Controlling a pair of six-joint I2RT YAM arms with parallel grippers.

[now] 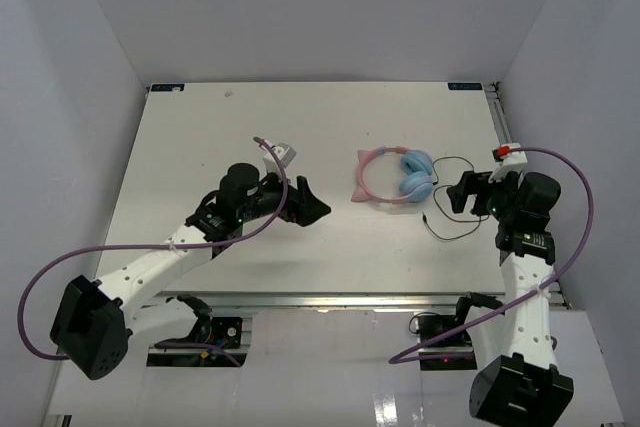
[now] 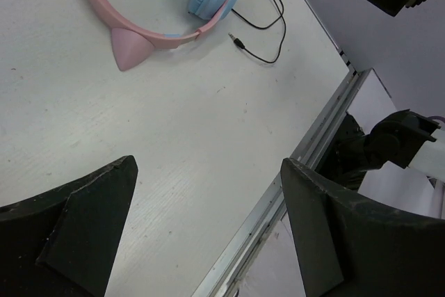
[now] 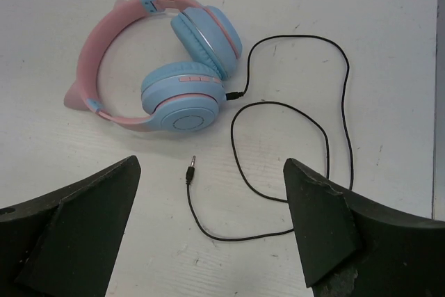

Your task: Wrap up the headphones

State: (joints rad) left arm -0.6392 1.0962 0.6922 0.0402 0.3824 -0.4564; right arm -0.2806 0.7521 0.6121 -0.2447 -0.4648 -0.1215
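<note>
Both agape: left gripper (image 1: pixel 314 198), right gripper (image 1: pixel 456 194) (facing headphones (image 1: pixel 417 184)).

Headphones (image 1: pixel 414 179): headband (image 3: pixel 87 60) pink, cat ears same pink; ear cups (image 3: pixel 184 99) light blue, nearer cup with thin pink ring and pink strip. Thin cable (image 3: pixel 299 35) black, plug (image 3: pixel 191 168) tip silver. Table (image 1: pixel 200 137) off-white, faint grey specks and scuffs. Left gripper (image 1: pixel 305 204) and right gripper (image 1: pixel 462 194) plain matte black. Arms (image 1: pixel 150 267) white with black joints. Thick robot cables (image 1: pixel 590 217) purple. Small red part (image 1: pixel 510 152) on right wrist. Walls (image 1: pixel 300 7) pale grey, unpatterned.
</note>
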